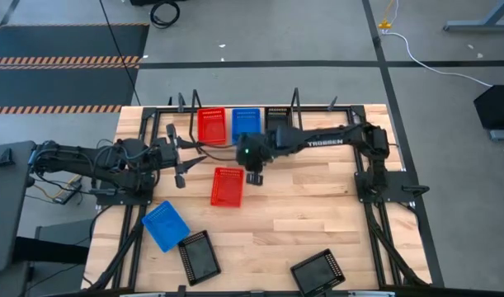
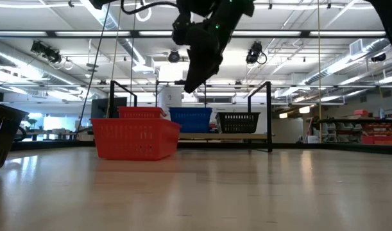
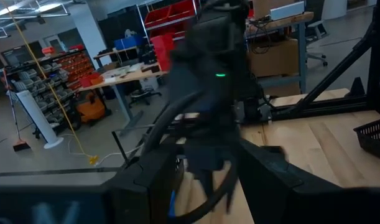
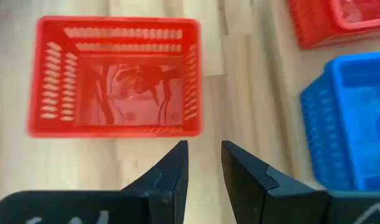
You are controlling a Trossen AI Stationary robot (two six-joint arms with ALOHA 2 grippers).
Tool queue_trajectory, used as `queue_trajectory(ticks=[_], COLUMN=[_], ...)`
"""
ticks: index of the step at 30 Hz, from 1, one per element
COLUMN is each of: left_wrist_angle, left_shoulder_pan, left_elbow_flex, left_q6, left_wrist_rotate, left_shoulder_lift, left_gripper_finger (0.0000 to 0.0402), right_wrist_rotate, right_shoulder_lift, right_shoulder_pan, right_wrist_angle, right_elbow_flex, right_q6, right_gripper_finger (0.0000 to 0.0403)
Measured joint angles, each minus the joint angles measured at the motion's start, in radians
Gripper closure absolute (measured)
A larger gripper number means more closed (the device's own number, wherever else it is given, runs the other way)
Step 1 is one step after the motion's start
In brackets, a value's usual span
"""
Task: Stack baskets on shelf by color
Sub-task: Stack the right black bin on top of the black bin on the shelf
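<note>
A red basket [image 1: 228, 186] [image 4: 115, 81] rests upright on its base in the middle of the table. On the shelf [image 2: 215, 136] at the far edge stand red [image 1: 211, 125], blue [image 1: 245, 124] and black [image 1: 276, 118] baskets side by side. My right gripper [image 4: 204, 158] [image 1: 256, 172] hangs open above the table, just to the right of the loose red basket, and holds nothing. My left gripper [image 1: 182, 161] waits open over the table's left part, pointing toward the right arm.
Near the table's near edge lie a blue basket [image 1: 165, 224] and two black baskets [image 1: 199, 256] [image 1: 317, 272]. Black arm frames run along both table sides. Bare wood lies between the loose red basket and the right arm's base [image 1: 375, 165].
</note>
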Motion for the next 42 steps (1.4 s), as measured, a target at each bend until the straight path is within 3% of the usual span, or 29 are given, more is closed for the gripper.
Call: queue_trajectory(ticks=[4,9,17,26,35,42], left_wrist_angle=[-0.024,-0.059,-0.084,-0.063,0.053,0.076], left_shoulder_pan=[0.0,0.0,0.0,0.0,0.0,0.0], left_elbow_flex=[0.0,0.0,0.0,0.0,0.0,0.0], left_q6=[-0.008,-0.015,-0.03,-0.003,0.019,0.006], left_wrist_rotate=[0.002,-0.002,-0.002,-0.001,0.0,0.086], left_shoulder_lift=[-0.032,-0.078,-0.138,-0.146,-0.146,-0.146], left_gripper_finger=[0.023,0.023,0.023,0.023,0.023,0.023], right_wrist_rotate=[0.019,-0.049,-0.213,-0.336,-0.285,-0.242], right_shoulder_lift=[-0.001,-0.001,-0.001,-0.001,-0.001,-0.001], right_shoulder_pan=[0.062,0.134,0.246,0.43,0.603,0.728], right_wrist_angle=[-0.054,-0.203,-0.446,-0.424,-0.319,-0.301], right_elbow_flex=[0.001,0.001,0.001,0.001,0.001,0.0], right_q6=[0.063,0.206,0.616,1.133,1.492,1.727], right_gripper_finger=[0.03,0.03,0.03,0.03,0.0293,0.0278])
